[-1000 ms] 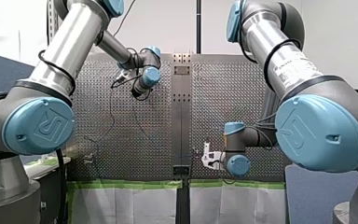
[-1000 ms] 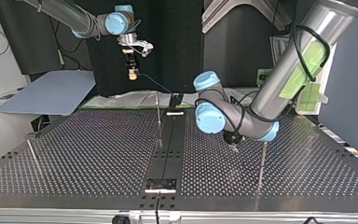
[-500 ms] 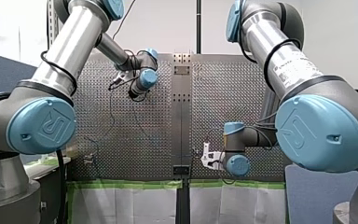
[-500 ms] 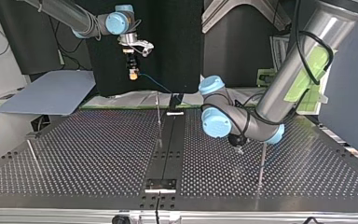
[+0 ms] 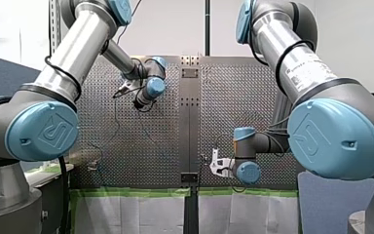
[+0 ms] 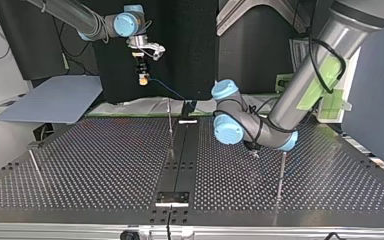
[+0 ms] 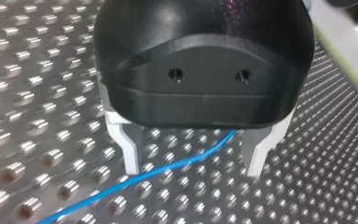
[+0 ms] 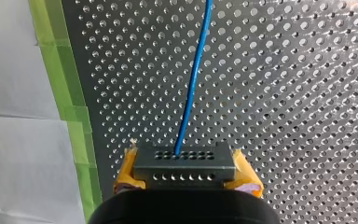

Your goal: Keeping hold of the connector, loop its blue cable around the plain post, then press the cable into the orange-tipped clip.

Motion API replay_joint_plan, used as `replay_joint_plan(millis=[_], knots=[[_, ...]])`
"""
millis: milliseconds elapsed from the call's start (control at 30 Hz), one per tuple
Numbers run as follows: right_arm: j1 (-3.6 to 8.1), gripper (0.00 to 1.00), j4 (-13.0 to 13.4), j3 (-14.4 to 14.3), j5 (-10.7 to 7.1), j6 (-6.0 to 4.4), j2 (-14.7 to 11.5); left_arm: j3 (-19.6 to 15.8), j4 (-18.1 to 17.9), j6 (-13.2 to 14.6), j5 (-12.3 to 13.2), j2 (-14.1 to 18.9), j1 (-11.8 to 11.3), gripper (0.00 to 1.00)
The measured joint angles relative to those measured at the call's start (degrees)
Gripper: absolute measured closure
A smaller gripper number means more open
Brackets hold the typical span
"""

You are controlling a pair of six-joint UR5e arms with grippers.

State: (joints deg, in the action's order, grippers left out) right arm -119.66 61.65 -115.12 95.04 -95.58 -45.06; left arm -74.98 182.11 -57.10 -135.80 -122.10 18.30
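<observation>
In the right wrist view my right gripper [image 8: 185, 179] has its yellow pads shut on a grey connector [image 8: 185, 161]. The blue cable [image 8: 193, 79] runs straight out of the connector over the perforated plate. The top view shows this gripper [image 6: 141, 76] held high above the table's far edge, with the cable [image 6: 165, 88] sloping down from it. My left gripper [image 7: 193, 158], black with pale metal fingers [image 7: 128, 149], is open just above the plate. The blue cable [image 7: 168, 170] lies on the plate between its fingers, untouched. In the top view it [image 6: 253, 153] hovers close to a thin post [image 6: 281, 172].
Another thin post [image 6: 170, 125] stands beside the dark centre rail [image 6: 180, 155], and a third post [image 6: 34, 164] leans at the top view's left. Green tape [image 8: 67, 70] and white paper [image 8: 18, 140] edge the plate. A grey panel [image 6: 55, 100] lies off the far left corner.
My left arm has shifted a little over the plate, its gripper moving slightly down and to the side. The right arm holds still with the connector.
</observation>
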Motion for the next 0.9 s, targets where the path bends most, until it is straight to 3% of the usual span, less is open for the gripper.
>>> replay_joint_plan(millis=[300,667,900], knots=[[0.0,1.0,0.1,0.0,-0.01,-0.06,0.0,-0.1,0.7,-0.7,-1.0,-0.5,0.2,0.0],[0.0,1.0,0.1,0.0,-0.02,-0.14,0.0,-2.6,0.9,-2.4,-1.4,-0.5,0.4,0.0],[0.0,1.0,-0.1,0.0,-0.01,-0.15,0.0,-4.6,-1.0,-3.4,-0.1,-0.5,0.8,0.0]])
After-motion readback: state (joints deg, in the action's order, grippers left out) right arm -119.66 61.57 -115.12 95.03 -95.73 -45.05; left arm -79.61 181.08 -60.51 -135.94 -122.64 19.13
